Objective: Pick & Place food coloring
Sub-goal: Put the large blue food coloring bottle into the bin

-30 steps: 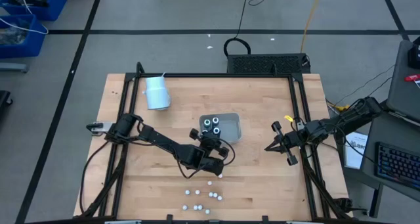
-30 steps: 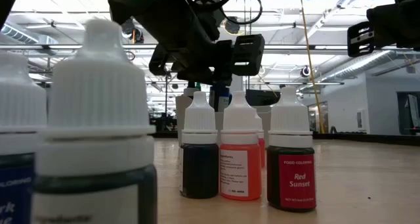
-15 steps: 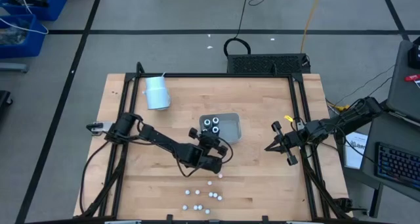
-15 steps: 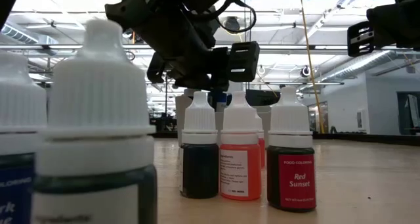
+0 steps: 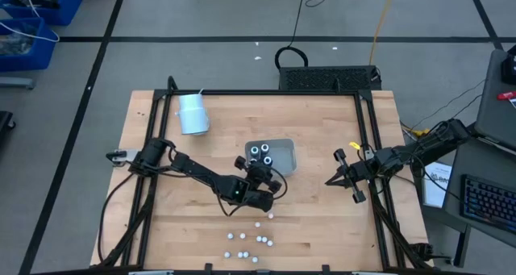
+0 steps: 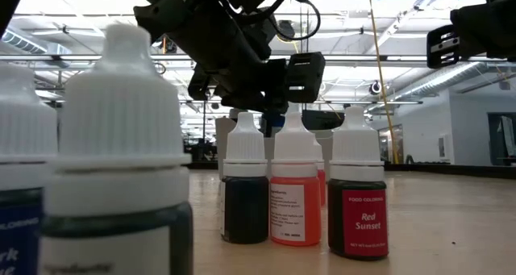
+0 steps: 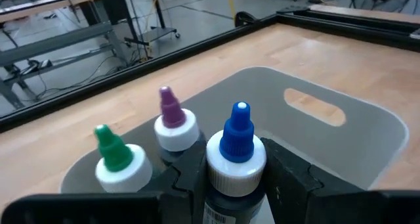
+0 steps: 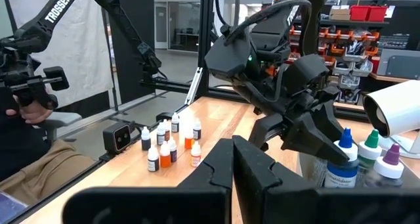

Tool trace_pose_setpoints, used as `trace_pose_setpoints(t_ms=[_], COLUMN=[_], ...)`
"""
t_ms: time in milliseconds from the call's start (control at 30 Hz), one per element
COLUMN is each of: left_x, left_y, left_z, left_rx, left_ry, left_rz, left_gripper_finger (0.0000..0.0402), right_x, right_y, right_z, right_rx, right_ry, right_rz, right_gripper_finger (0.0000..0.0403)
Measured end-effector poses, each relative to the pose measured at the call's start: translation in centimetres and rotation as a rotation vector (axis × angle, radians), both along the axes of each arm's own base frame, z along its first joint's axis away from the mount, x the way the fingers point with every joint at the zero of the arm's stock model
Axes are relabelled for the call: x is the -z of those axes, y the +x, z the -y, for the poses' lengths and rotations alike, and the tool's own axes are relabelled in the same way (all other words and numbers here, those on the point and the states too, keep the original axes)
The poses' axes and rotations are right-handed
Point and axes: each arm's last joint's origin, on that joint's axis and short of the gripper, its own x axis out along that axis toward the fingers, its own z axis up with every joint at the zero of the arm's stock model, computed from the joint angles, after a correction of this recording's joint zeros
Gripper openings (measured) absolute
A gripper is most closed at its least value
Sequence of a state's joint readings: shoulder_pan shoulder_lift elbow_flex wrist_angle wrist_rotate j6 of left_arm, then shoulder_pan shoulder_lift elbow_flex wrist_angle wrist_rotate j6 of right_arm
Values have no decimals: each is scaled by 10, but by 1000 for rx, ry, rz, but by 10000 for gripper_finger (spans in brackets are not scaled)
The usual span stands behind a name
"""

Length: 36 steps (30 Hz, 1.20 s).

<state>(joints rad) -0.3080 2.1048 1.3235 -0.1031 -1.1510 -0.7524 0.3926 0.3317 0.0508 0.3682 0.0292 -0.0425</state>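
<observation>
**Food Coloring Transfer: Grip Status and Item Count**

**Grip status.** The left gripper (image 7: 236, 181) is at the near edge of the clear tray (image 7: 367, 129), at the centre of the desk (image 5: 322, 227). Its fingers (image 7: 187, 175) are closed on the blue-tipped bottle (image 7: 236, 152), one on each side just below the white cap collar. The bottle is upright. Whether its base rests on the tray floor cannot be told. The right gripper (image 5: 330, 181) waits at the right edge of the desk, well apart from the tray, with its fingers closed on nothing.

**Handling.**
- The bottles are judged to be light, stiff plastic with smooth walls.
- Being narrow and tall, they probably tip easily when nudged by a finger or by a neighbouring bottle.
- Take hold across the round body under the ribbed cap, as the current grip does. The tapered tip offers no secure hold.

**Count.**
- Held: one blue-tipped bottle.
- Standing in the tray just beside it: one green-tipped bottle (image 7: 118, 161) and one purple-tipped bottle (image 7: 173, 122).
- Loose bottles (image 5: 242, 244) standing near the front edge of the desk: about eleven, in a scattered cluster.
- One pale cup (image 5: 193, 114) at the far left of the desk.
- One tray.
</observation>
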Motion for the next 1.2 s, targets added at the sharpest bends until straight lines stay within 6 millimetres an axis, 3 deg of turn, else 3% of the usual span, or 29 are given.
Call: trace_pose_setpoints(t_ms=[900, 1200], left_x=[-4, -20], left_y=[0, 9], left_z=[11, 15], left_rx=[-83, -90], left_ry=[-38, -49], left_rz=[225, 280], left_gripper_finger=[121, 121], right_x=[-2, -2], right_y=[0, 0], right_z=[0, 0], right_rx=[0, 2], right_ry=[2, -27], right_rz=[25, 37], right_gripper_finger=[0, 0])
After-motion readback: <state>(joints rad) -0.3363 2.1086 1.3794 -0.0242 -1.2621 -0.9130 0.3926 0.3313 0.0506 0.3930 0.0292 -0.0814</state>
